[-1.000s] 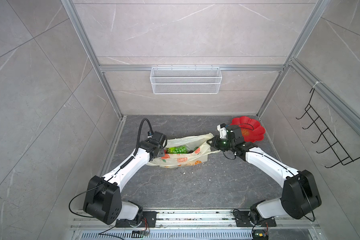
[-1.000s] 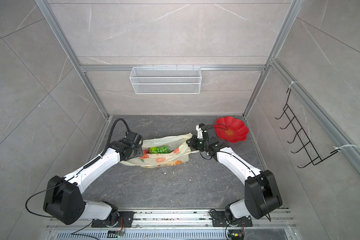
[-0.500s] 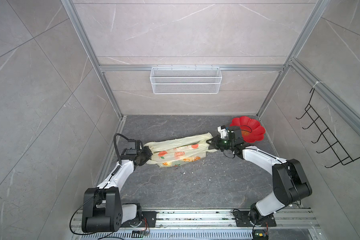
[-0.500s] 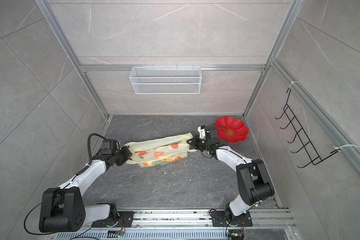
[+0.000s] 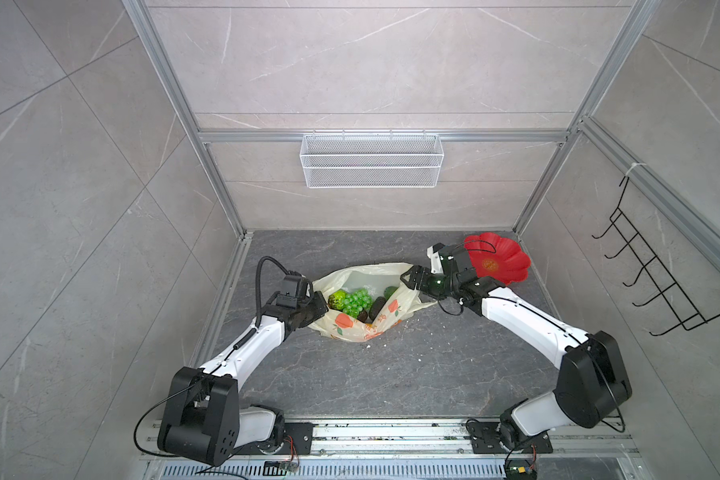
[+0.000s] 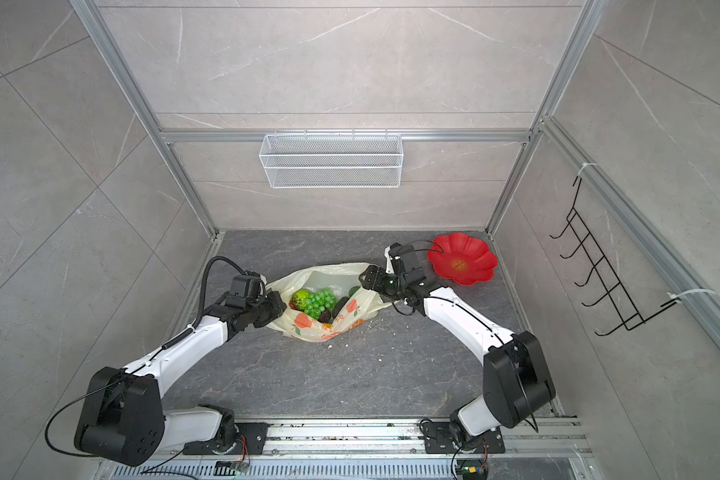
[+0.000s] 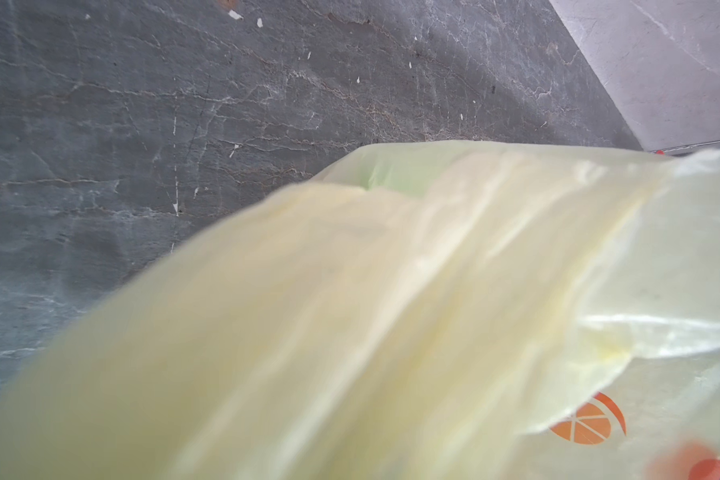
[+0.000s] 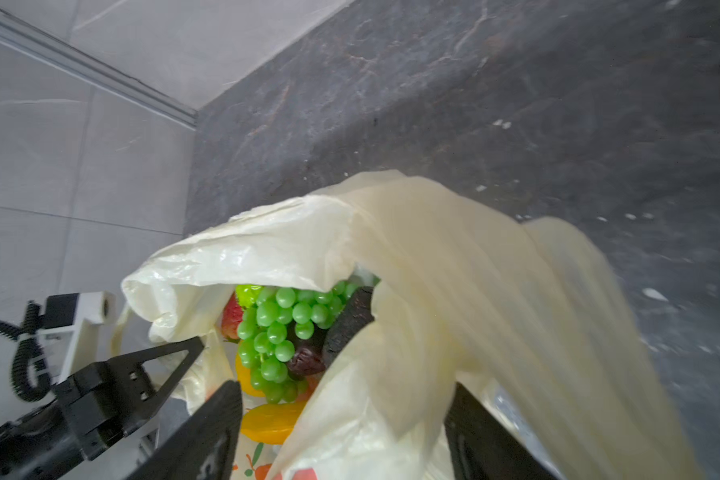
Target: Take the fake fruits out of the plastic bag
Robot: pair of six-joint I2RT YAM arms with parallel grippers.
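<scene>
Flimsy bag [image 5: 350,328], rim pinched by left gripper [image 5: 319,304]; right gripper [image 5: 405,279] spread wide. Light glossy fruit [image 5: 338,300] (grapes [image 5: 357,302] likeliest grab).

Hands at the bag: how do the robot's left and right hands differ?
The left hand is shut, pinching the bag's edge; the right hand is open, with bag plastic loose between its fingers. The left hand is beside the grapes; the right hand is nearer the red plate. Both are black, at the bag's mouth.

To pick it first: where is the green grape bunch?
In both top views the green grape bunch lies inside the open plastic bag, with the green knobbly ball on its left and a dark piece on its right.
</scene>
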